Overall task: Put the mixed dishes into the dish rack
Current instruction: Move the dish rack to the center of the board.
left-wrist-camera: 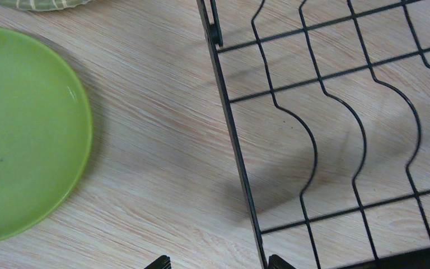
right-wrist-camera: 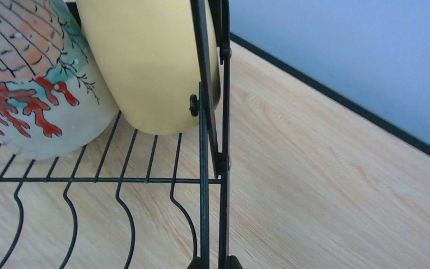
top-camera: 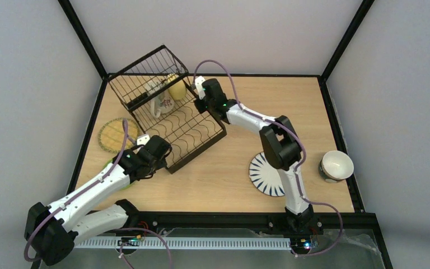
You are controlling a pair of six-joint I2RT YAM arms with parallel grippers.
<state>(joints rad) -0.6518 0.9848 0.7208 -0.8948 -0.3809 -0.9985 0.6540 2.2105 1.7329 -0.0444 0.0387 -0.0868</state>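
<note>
The task is looking only partly done. Two mugs are already sitting on the lower level of the dish rack [top-camera: 193, 131]. One is a beige mug [right-wrist-camera: 28, 84], rounded and glazed, with red coral and thin dark lines painted on it. The other is a yellow mug [right-wrist-camera: 145, 61] with a plain, smooth skin. Both are lying just ahead of the right claw [right-wrist-camera: 213, 262], on its left side. This claw is pressed together. As far as I can judge, it is pinching the thin black wire frame at the side of the rack, because the upright wires are running down between its tips.

The left claw [left-wrist-camera: 217, 263] is spread wide and is holding nothing. The edge bar of the rack is passing just inside its right tip. The plate dividers, thin wavy black wires, are lying ahead of it and to its right, and no plate is standing in them.

The lime-green plate [left-wrist-camera: 22, 134], round, shallow and glossy, is lying on the wood-grain worktop [left-wrist-camera: 157, 168] to the left of this claw, apart from the rack. The yellow woven-look plate [top-camera: 113, 134] is lying further out on that same side. The white plate with dark radial stripes [top-camera: 263, 179] and a small bowl [top-camera: 336, 163] are sitting well behind the right claw, near its arm's base. A second bowl I cannot find.
</note>
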